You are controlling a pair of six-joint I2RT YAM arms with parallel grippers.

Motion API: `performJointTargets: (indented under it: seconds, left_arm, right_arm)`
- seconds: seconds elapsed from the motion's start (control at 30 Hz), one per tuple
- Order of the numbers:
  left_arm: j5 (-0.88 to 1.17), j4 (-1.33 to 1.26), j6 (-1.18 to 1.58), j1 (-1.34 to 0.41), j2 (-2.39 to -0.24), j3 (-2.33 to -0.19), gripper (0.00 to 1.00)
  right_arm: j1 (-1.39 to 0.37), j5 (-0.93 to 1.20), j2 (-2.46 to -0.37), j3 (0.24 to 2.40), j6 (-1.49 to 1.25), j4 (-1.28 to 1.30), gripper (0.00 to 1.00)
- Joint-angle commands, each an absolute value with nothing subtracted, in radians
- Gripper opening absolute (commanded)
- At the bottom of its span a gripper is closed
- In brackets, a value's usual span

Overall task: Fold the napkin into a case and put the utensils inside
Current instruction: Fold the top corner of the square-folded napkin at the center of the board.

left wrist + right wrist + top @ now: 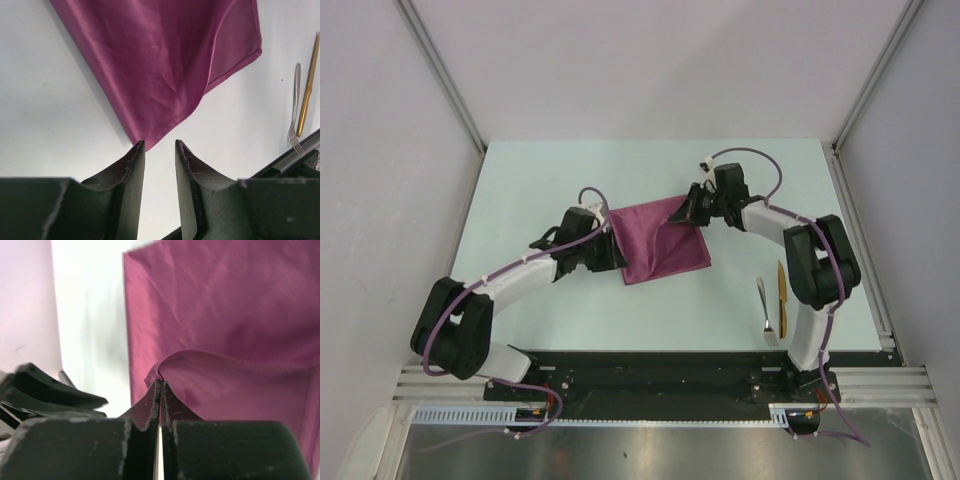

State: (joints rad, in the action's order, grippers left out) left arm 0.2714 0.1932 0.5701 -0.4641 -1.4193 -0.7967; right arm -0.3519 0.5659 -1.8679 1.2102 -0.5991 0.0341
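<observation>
Jaws on right arm (767, 216) pinch napkin (665, 245) corner; left arm (520, 280) jaws stand parted.

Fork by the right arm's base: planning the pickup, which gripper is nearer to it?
Right. The right gripper, shut on the napkin at its far corner, sits beyond the fork; the left gripper, open at the napkin's left edge, lies farther off across it.

Left hand (159, 144) with jaws parted, napkin (160, 65) corner just beyond its fingertips, silver fork (295, 105) beside golden piece (308, 85), pale bench (50, 125)
</observation>
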Motion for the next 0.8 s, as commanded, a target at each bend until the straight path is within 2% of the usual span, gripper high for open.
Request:
performJointTargets:
  seconds: [0.0,0.4,0.77]
  left_arm:
    - [0.238,0.149,0.603,-0.446,-1.384,-0.764,0.35]
    - [0.287,0.057,0.669,-0.354,-1.385,-0.649,0.31]
    - [0.31,0.048,0.658,-0.331,-1.382,-0.63,0.29]
  right_arm:
    - [-0.373,0.652,-1.972,1.325,-0.649,-0.135,0.0]
    - [-0.423,0.716,-2.192,1.525,-0.733,-0.357,0.0]
    - [-0.443,0.752,-2.344,1.707,-0.715,-0.301,0.0]
